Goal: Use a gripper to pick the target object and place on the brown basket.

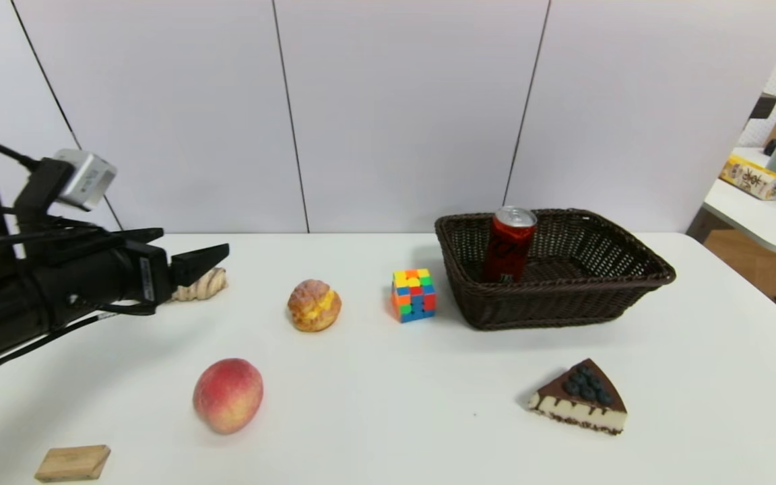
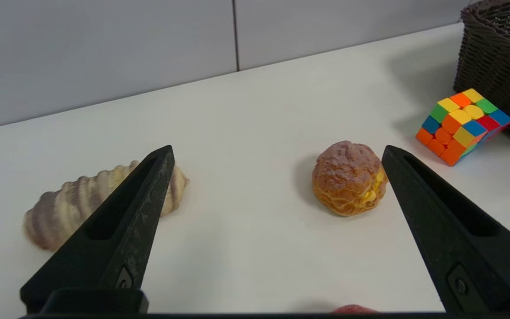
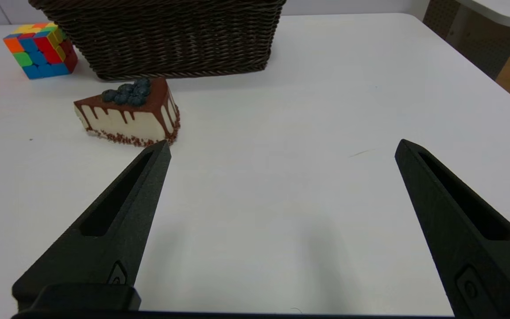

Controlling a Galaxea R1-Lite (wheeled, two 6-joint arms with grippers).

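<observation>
Nearest, the wooden block sits on the table [image 1: 388, 417]. Left pincer [image 1: 196, 259] hangs spread and empty above the shell [image 2: 82, 204], well clear of the basket [image 1: 563, 310]. And there's the red can [image 1: 508, 244], upright inside it: job looks done! Only its wrist view shows the right pincer [image 3: 281, 148], spread, empty, parked near the cake.

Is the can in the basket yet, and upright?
In, and upright. The can stands inside the basket by its left wall, silver top up. The left gripper is open and empty, far off to the left.
</observation>
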